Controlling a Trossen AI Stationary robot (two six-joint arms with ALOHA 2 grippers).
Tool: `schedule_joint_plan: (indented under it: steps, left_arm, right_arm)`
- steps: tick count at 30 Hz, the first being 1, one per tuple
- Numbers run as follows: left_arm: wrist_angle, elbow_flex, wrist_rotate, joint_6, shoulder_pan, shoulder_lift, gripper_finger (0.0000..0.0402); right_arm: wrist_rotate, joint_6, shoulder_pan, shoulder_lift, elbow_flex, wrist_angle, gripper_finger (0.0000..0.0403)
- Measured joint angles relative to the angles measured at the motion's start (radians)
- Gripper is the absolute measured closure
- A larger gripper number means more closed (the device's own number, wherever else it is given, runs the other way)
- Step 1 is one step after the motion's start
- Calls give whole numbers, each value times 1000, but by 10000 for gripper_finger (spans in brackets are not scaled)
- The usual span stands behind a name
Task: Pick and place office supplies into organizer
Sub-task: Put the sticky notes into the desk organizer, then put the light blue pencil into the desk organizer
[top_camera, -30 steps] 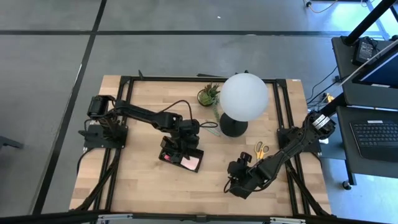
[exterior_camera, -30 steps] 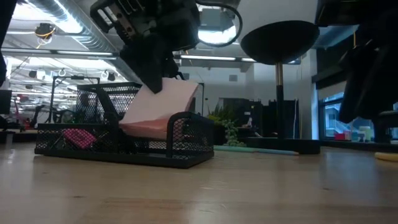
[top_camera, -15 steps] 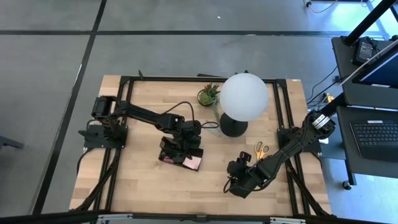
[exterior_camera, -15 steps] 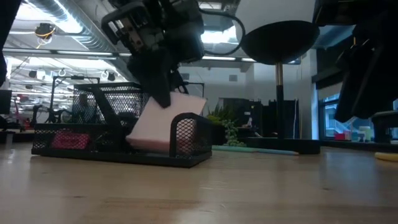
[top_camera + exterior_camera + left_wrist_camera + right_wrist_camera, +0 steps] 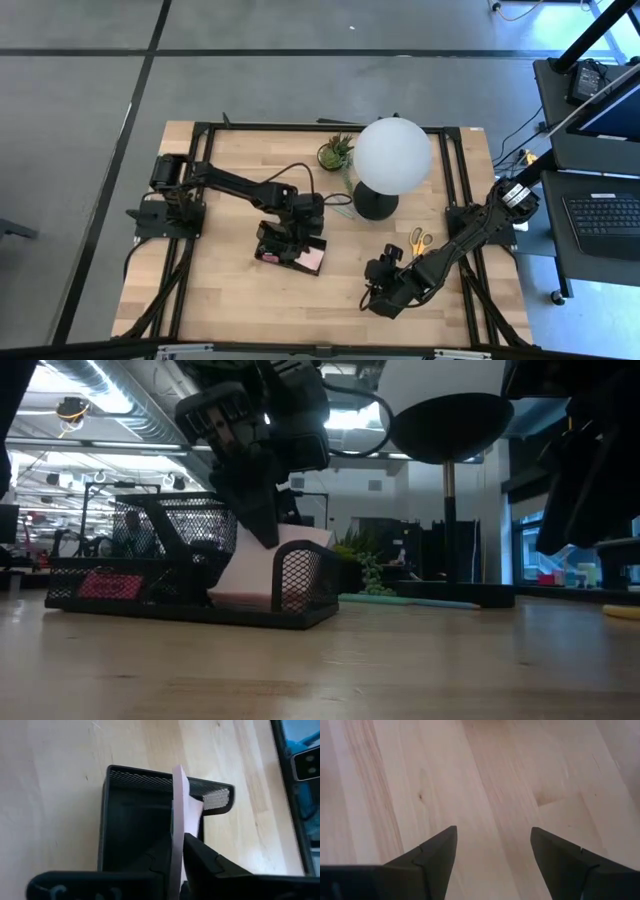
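The black mesh organizer point(image 5: 285, 250) point(image 5: 150, 585) lies left of the table's middle. My left gripper point(image 5: 298, 232) point(image 5: 177, 840) stands over its right end, shut on the square pink sticky-note pad point(image 5: 312, 260) point(image 5: 262, 568). That pad stands tilted in the end compartment point(image 5: 135, 815). A small pink eraser point(image 5: 105, 585) lies in another compartment. My right gripper point(image 5: 385, 292) point(image 5: 492, 845) hangs open over bare wood near the table's near edge. The yellow-handled scissors point(image 5: 420, 240) lie flat beyond it. A pale-green pencil point(image 5: 400, 598) lies by the lamp base. My left gripper pinches the pink pad between its two fingers, one on each broad face, at the pad's upper edge point(image 5: 177, 827). The fingers point(image 5: 215, 865) come from above, slanting down. The pad is tilted, with its lower part inside the organizer's end compartment point(image 5: 300, 575).
A white globe lamp point(image 5: 392, 155) on a round black base point(image 5: 375, 207) and a small potted plant point(image 5: 337, 152) stand behind the organizer toward the far edge. Bare wood lies along the near edge point(image 5: 250, 310). Black frame rails point(image 5: 190, 200) run along both table sides.
My left gripper has moved down, keeping hold of the pink pad. The pad, first lying slanted over the organizer's end wall, has sunk into the end compartment and stands steeper. The organizer has slid a little along the table.
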Motion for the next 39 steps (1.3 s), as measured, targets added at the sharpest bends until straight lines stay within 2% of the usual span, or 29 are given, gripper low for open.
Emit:
schedule_joint_plan:
  steps: [9, 13, 19, 27, 30, 36, 39]
  left_arm:
    - [-5, 0, -24, 18, 1, -13, 300]
    - [-2, -3, -44, 78, 0, -33, 280]
    - [-17, -1, -198, 168, -38, -45, 265]
    - [-61, 18, -412, 245, -90, -59, 264]
    - [-55, 30, -476, 253, -103, -105, 266]
    - [-48, 32, -523, 252, -107, -211, 267]
    - [-67, 32, -606, 253, -97, -273, 269]
  right_arm:
    - [0, -12, 0, 0, 0, 5, 147]
    - [0, -12, 0, 0, 0, 5, 147]
    - [0, -12, 0, 0, 0, 5, 147]
    - [0, -16, 0, 0, 0, 4, 147]
    - [1, -12, 0, 0, 0, 5, 147]
    - [4, -9, -1, 0, 0, 10, 147]
    - [47, 20, -12, 0, 0, 6, 147]
